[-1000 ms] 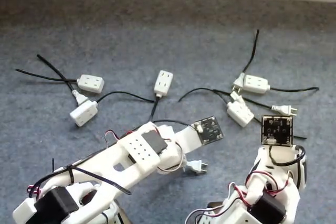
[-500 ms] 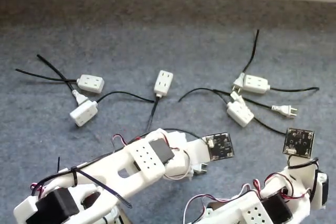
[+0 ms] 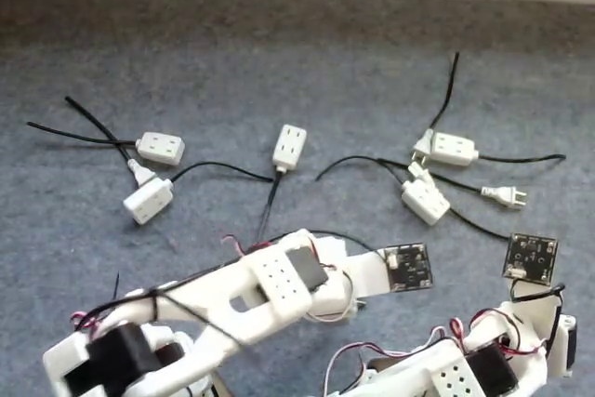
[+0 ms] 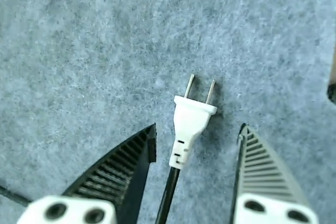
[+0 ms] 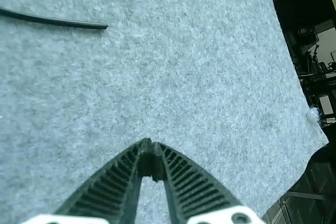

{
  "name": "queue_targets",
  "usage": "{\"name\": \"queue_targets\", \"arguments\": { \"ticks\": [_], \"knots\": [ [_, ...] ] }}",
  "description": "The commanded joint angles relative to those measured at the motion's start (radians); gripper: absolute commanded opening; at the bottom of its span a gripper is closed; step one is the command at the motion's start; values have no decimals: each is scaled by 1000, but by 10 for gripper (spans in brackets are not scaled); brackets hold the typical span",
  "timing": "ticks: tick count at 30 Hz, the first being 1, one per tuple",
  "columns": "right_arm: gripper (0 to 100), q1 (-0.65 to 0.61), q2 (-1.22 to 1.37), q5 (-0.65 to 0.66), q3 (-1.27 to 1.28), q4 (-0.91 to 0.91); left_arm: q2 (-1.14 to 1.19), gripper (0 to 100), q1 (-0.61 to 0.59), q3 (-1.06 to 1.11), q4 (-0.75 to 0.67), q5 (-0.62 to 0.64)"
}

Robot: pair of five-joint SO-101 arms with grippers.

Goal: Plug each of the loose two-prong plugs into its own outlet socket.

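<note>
The left gripper (image 4: pixel 197 127) is hovering with its fingers spread wide astride a loose plug (image 4: pixel 191 116), lining up a pinch. That plug is lying flat on the carpet (image 3: pixel 279 62), probably near six o'clock beneath the arm. The right gripper (image 5: pixel 153 162) is resting closed and empty at five o'clock, out of the way.

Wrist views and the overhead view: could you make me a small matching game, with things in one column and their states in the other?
Things:
1. left gripper
2. right gripper
3. plug
4. middle socket

States:
A. shut, above bare carpet
B. nothing plugged into it
C. open, one finger on each side of the plug
D. lying flat, prongs pointing away from the gripper

Pairs: 1-C, 2-A, 3-D, 4-B
</note>
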Motion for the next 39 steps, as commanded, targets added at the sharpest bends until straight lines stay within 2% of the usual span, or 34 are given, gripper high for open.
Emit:
{"name": "queue_targets", "arguments": {
  "ticks": [1, 3, 8, 13, 17, 21, 25, 29, 31, 36, 39],
  "knots": [
    [7, 4, -13, 9, 10, -30, 148, 247, 2, -108, 6, -6],
    [7, 4, -13, 9, 12, -30, 234, 214, -13, -179, 29, -5],
    [7, 5, -13, 9, 13, -30, 328, 19, -19, -308, 153, -2],
    [7, 4, -13, 9, 13, -30, 311, 5, -19, -315, 157, 0],
    [7, 4, -13, 9, 13, -30, 143, 6, -82, -305, 158, 23],
    [7, 4, -13, 9, 12, -30, -125, 6, -203, -285, 152, 114],
    [7, 2, -13, 9, 12, -30, -400, 6, -242, -222, 140, 120],
    [7, -19, -13, 9, 12, -30, -624, 6, -240, -16, -63, 123],
    [7, -45, -13, 3, 13, -28, -710, 6, -240, 148, -241, 129],
    [7, -127, -13, -124, 10, -28, -874, 6, -249, 533, -755, 284],
    [7, -176, -7, -152, 8, -28, -923, 6, -249, 633, -919, 330]
  ]
}}
